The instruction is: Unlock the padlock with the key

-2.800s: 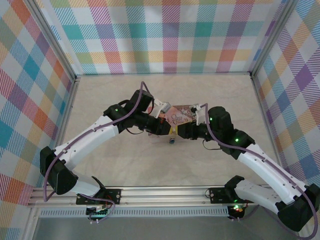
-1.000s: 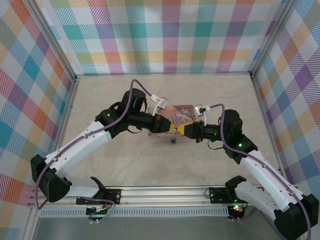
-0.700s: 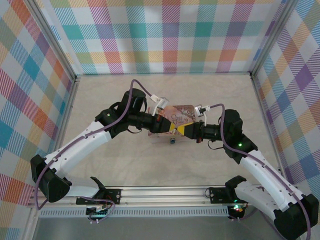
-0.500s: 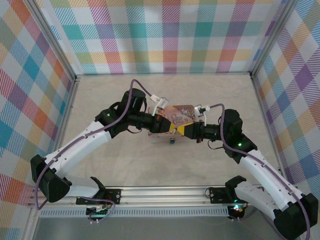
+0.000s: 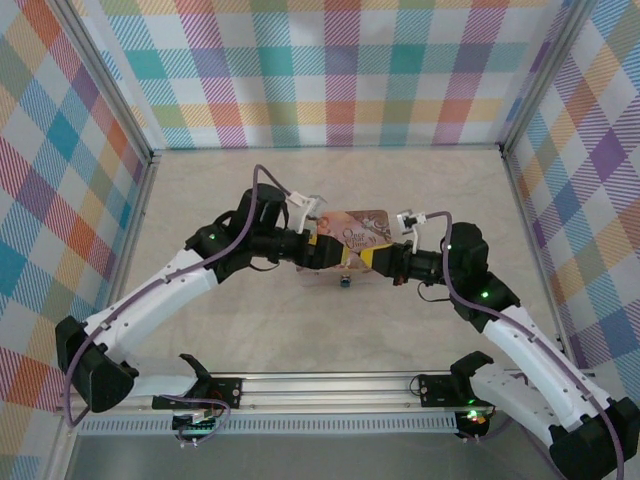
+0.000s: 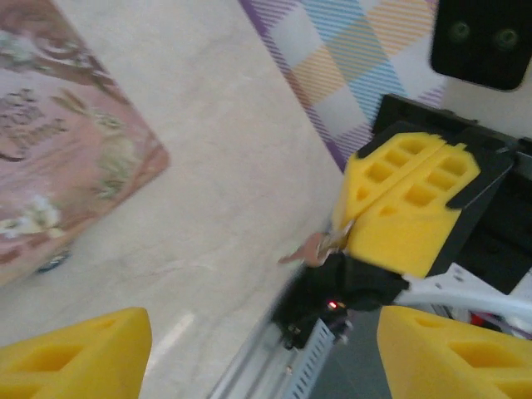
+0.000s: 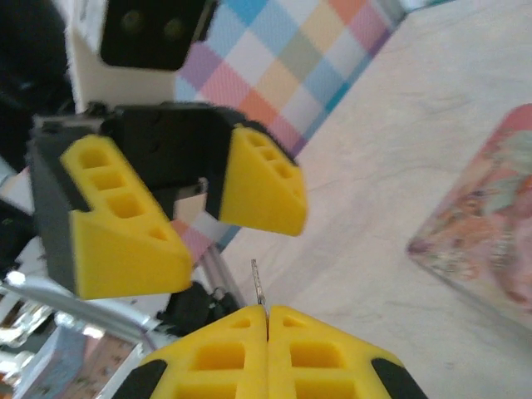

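Left tool has opened; key mostly hidden in right tool.

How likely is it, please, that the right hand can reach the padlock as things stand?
Probably yes: the padlock hangs on the near side of the tin, below the right hand holding the key, nothing between them.

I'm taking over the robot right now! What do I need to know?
Left gripper: fingers wide open, empty, facing the right gripper.
Right gripper: fingers shut on the key, whose thin tip pokes out past them.
Padlock: hangs on the near side of the tin, with no gripper on it.
Done: the key is in the right fingers.
To do: bring the key to the padlock, push it in and turn it. The free left gripper will probably have to steady the padlock.
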